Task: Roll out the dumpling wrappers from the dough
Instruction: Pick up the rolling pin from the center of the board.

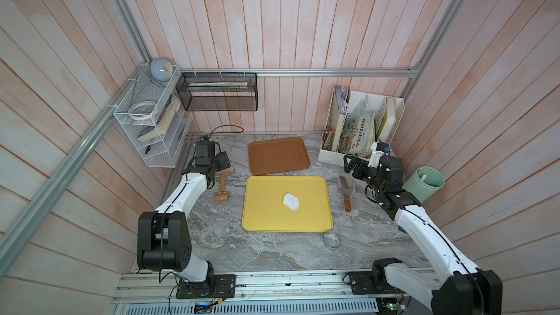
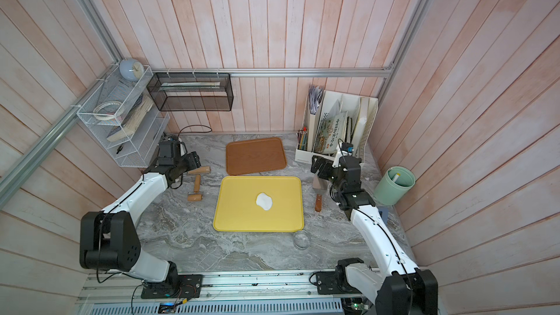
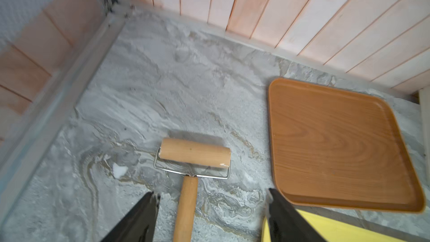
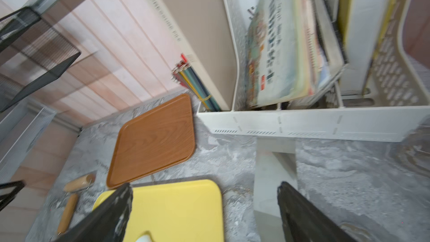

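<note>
The dough [image 1: 291,201] [image 2: 264,201] is a flattish white blob of irregular outline near the middle of the yellow tray [image 1: 257,207] [image 2: 233,207]. No dumpling wrappers are in view. A wooden roller [image 1: 222,183] [image 2: 197,184] [image 3: 195,152] lies on the marble left of that tray. My left gripper [image 1: 222,163] [image 3: 213,194] is open well above the roller, one finger on each side of the handle with gaps both sides. My right gripper [image 1: 351,163] [image 4: 204,187] is open and empty above the blade of a metal scraper [image 1: 345,184] [image 4: 274,171] right of the tray.
A brown wood-grain tray [image 1: 278,156] [image 3: 337,143] lies behind the yellow one. A small glass bowl [image 1: 332,239] stands at the yellow tray's near right corner. A white file organizer [image 1: 360,128] and a green cup [image 1: 424,183] stand at the back right. Wire racks hang on the left wall.
</note>
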{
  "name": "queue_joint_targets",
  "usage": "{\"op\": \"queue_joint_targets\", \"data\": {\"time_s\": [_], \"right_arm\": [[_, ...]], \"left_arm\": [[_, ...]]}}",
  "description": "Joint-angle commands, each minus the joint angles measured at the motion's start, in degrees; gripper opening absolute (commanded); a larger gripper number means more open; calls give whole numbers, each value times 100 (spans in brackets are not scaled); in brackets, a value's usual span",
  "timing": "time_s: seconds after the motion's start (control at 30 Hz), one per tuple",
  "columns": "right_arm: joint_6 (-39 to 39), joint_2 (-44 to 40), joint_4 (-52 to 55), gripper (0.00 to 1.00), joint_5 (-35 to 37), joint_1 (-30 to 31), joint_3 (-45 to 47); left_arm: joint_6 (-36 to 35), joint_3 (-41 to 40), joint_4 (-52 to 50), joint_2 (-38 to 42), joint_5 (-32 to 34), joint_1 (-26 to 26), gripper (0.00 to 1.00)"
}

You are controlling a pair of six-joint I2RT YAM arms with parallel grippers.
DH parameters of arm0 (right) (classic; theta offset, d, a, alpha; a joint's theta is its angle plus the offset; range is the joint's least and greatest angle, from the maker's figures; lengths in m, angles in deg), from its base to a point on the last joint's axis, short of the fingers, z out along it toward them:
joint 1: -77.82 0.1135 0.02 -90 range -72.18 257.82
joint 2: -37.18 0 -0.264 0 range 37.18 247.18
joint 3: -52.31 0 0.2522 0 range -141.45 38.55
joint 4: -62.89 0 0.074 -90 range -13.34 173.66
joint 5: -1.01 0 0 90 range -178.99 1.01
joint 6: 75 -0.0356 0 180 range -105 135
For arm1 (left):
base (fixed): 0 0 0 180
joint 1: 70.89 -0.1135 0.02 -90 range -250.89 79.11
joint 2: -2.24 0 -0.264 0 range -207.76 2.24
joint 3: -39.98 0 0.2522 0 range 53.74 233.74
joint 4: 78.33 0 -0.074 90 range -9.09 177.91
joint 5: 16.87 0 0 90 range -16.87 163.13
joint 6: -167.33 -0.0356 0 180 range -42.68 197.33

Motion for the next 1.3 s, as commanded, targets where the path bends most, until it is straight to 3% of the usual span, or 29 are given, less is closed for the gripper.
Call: {"op": "queue_joint_targets", "data": {"time_s": [0.0,0.27,0.87,0.97,1.1,1.27], "right_arm": [[86,-175,192,98,493,455,-11],[163,-162,76,98,1344,1145,122],[156,-230,17,98,1388,1328,113],[156,-230,6,98,1382,1337,108],[161,-228,-16,98,1392,1360,114],[-87,-267,-246,97,952,1481,183]], "left_arm": [[-134,294,-711,-374,227,7,60],[-158,330,-750,-1128,359,30,51],[-234,543,-667,-2034,258,28,43],[-232,528,-672,-2115,323,32,35],[-136,431,-637,-2014,359,22,16],[665,33,-230,-1164,-175,-25,3]]}}
